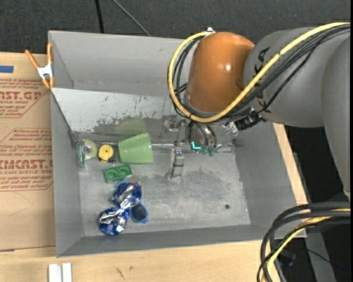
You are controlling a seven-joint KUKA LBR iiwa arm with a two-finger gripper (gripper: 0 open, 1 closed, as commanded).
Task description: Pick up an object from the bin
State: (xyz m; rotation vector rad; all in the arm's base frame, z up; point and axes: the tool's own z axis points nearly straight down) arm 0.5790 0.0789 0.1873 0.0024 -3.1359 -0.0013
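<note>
Pale green cup point(135, 148) lies on its side on the floor of the grey bin point(106, 57), left of the middle. The gripper point(176, 167) hangs low over bare floor just to the cup's right, beneath the arm's orange cover point(217, 69). From where I stand I cannot tell whether it is spread or closed, and nothing shows in its grasp. Left of the cup sit a small yellow disc point(106, 153) and a clear glass jar point(85, 153). A green block point(117, 173) lies just below the cup, and crumpled blue and silver wrappers point(123, 207) lie nearer the front wall.
</note>
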